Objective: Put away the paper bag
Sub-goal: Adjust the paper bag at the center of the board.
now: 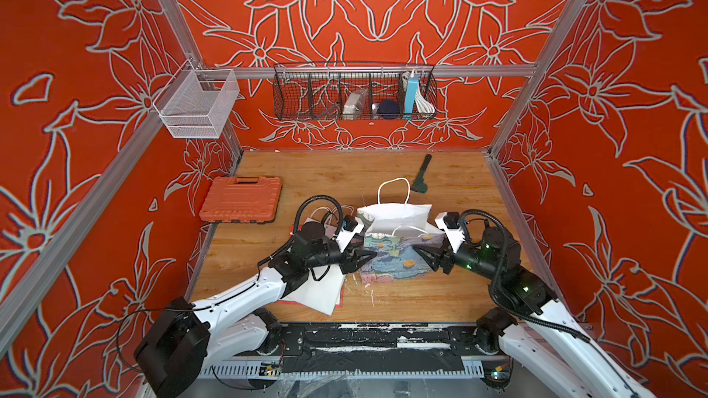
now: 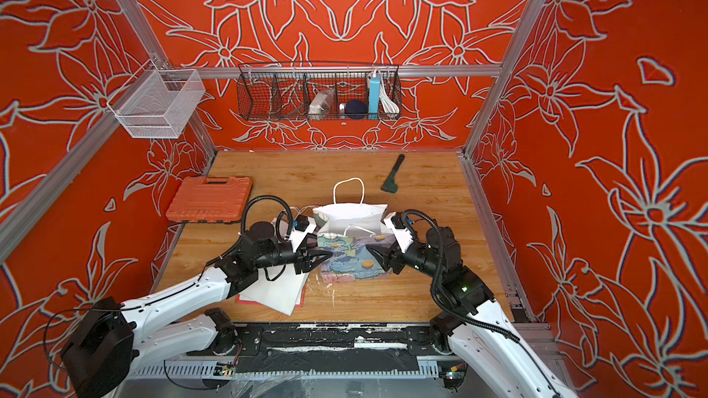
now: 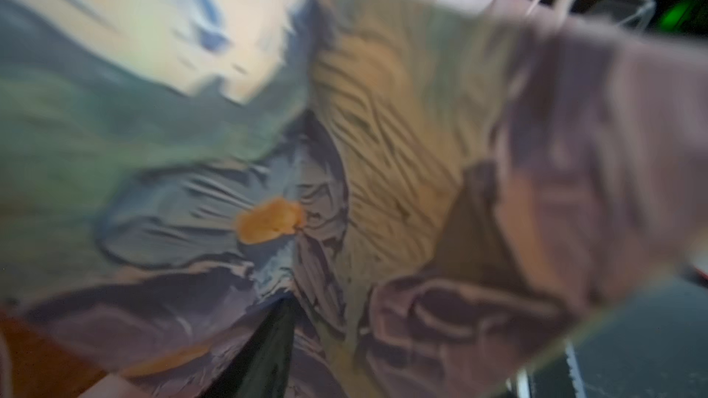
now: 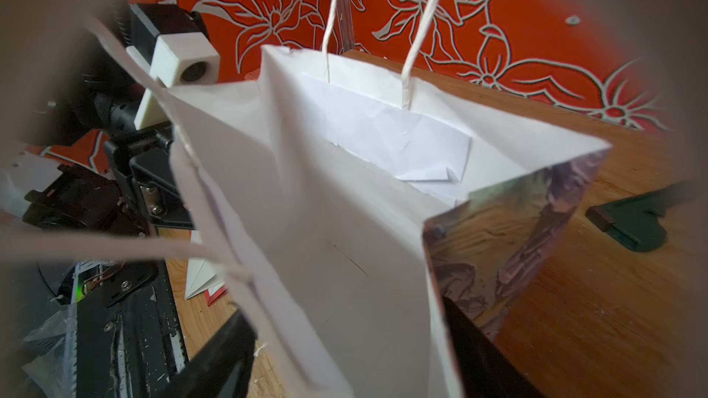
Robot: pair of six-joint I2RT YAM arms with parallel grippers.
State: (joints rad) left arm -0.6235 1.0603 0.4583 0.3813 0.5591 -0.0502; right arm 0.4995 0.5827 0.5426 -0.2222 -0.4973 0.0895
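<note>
Status — task not complete. The paper bag (image 1: 394, 246) stands upright and open at the middle of the table (image 1: 440, 300), handles up. It is neither folded nor stowed.

The left gripper (image 1: 366, 261) is against the bag's left side, and the right gripper (image 1: 424, 259) is against its right side. Both appear released, with jaws parted. In the right wrist view the bag's side wall lies between the fingers (image 4: 482, 342) without being pinched.

Remaining steps, as a judgement — collapse the bag flat, then move it to storage. That could be the flat white sheets (image 1: 320, 292) under the left arm or the mesh basket (image 1: 197, 105) on the wall.
</note>
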